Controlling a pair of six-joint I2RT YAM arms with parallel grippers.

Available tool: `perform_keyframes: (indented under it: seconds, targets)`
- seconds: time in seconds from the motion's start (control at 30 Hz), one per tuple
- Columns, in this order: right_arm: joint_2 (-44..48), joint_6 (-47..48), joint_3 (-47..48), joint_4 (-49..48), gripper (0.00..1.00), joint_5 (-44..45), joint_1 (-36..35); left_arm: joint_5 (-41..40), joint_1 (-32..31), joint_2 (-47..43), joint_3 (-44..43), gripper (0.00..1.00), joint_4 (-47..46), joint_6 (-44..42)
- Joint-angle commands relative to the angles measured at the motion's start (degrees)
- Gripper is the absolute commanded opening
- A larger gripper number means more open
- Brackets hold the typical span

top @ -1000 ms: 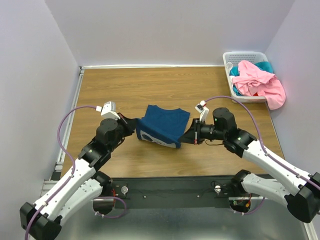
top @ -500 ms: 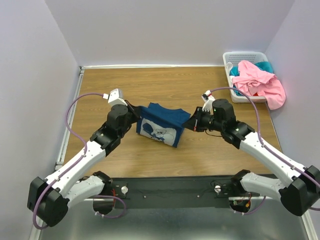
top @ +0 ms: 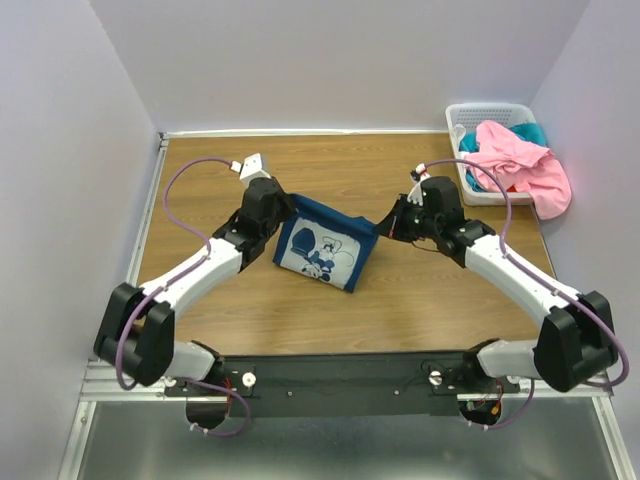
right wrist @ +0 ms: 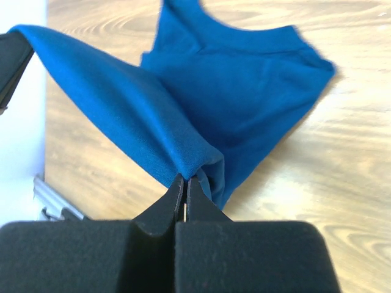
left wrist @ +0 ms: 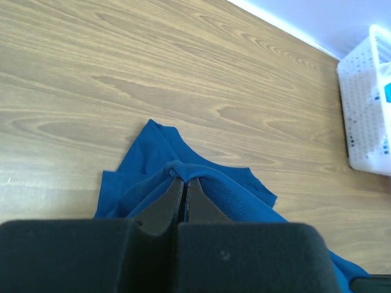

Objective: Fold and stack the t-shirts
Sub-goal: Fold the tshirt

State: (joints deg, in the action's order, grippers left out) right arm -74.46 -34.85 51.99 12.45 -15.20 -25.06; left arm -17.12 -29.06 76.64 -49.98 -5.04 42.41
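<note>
Folding in hand: left gripper (left wrist: 184, 183) and right gripper (right wrist: 185, 183), jaws clamped on its edges, are holding up the dark blue cartoon-print cloth t-shirt (top: 325, 250) at frame centre. Next move is probably needing a matched carry-over.

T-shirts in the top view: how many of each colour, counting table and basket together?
Dark blue t-shirt, on the table: 1
Pink t-shirt, draped over the basket: 1
Teal t-shirt, mostly hidden in the basket: 1
Total: 3
</note>
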Motion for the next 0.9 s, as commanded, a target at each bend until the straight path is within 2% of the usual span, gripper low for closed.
perform_keyframes:
  seconds: [0.0,0.53,0.6,0.63,0.67,0.7,0.73,0.77,0.8,0.83,0.87]
  targets:
    - [-4.11,1.80,2.76,0.47,0.01,2.63,2.38,-0.72,2.42,5.00,-3.63,0.00,-2.78,-2.07]
    - [-23.35,2.59,12.51,-1.37,0.01,3.25,5.72,5.87,6.73,25.12,-13.39,0.00,-2.34,-1.99]
    - [-25.03,3.21,14.01,-1.37,0.04,3.34,5.90,6.05,7.00,26.19,-14.00,0.00,-2.43,-2.07]
    - [-25.99,3.73,14.72,-1.46,0.06,3.86,5.90,6.14,7.17,26.63,-14.62,0.08,-2.43,-1.98]
    - [-27.31,3.65,15.68,-1.29,0.10,4.47,5.99,5.96,7.17,27.24,-14.97,0.22,-2.35,-1.81]
    - [-27.84,3.65,17.08,-1.29,0.13,4.65,6.16,5.61,7.17,27.42,-15.41,0.31,-1.74,-1.55]
    - [-28.28,3.82,17.79,-1.29,0.23,4.65,6.08,5.35,7.17,27.51,-15.85,0.45,-1.56,-1.46]
    - [-28.38,4.09,18.32,-1.20,0.60,4.48,6.07,5.26,7.17,26.99,-15.94,0.73,-1.38,-1.63]
    - [-28.12,4.70,19.02,-1.20,0.89,3.70,6.07,5.26,7.17,26.46,-15.68,0.85,-1.47,-1.55]
    - [-27.59,4.79,19.12,-1.11,1.00,3.60,6.07,5.52,7.26,25.06,-15.42,0.92,-1.47,-1.46]
    - [-26.19,4.71,19.03,-1.11,1.00,3.43,6.07,5.70,7.17,24.35,-15.07,0.96,-1.47,-1.28]
